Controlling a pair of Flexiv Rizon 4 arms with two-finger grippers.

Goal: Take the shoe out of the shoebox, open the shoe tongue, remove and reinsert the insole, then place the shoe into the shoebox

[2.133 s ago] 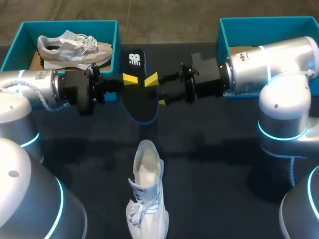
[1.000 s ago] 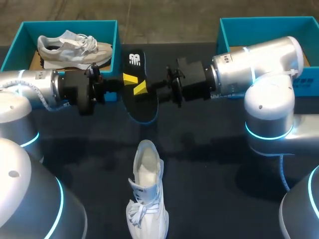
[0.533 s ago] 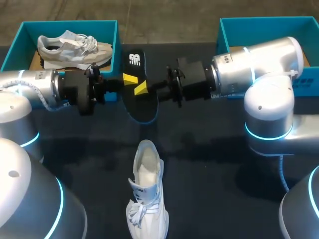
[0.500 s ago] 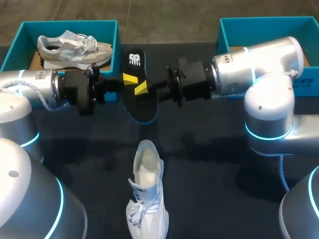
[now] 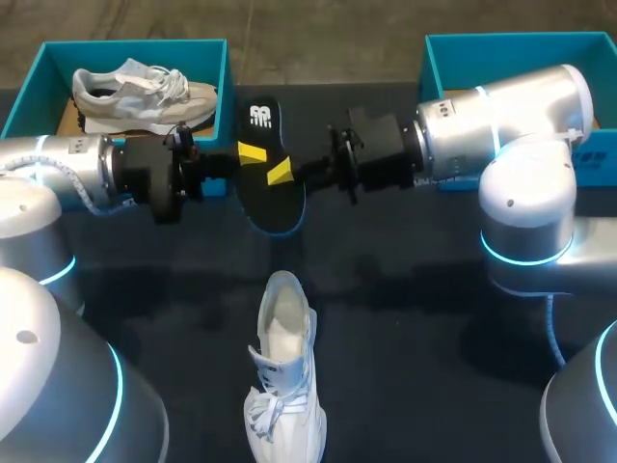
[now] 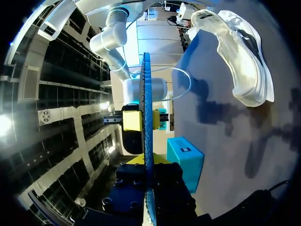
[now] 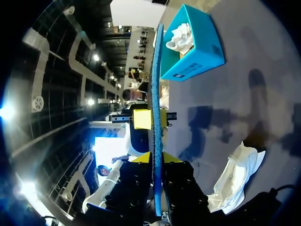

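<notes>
Now clamped in right fingers (image 5: 280, 172) too, alongside left fingers' (image 5: 253, 151) grip: black foam insole (image 5: 272, 204). Handover likely; reinsertion into white mesh sneaker (image 5: 284, 381) at surface's near edge pending.

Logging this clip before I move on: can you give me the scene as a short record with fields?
stage: insole out of the shoe, not yet put back
insole: black, held in the air above the table, between the two arms
left claw: shut on insole, at one long edge
right claw: shut on insole, at the opposite edge
white shoe: on the table, opening facing up, untouched
left box: teal, holds a gray shoe
right box: teal, inside mostly hidden by right arm
</notes>
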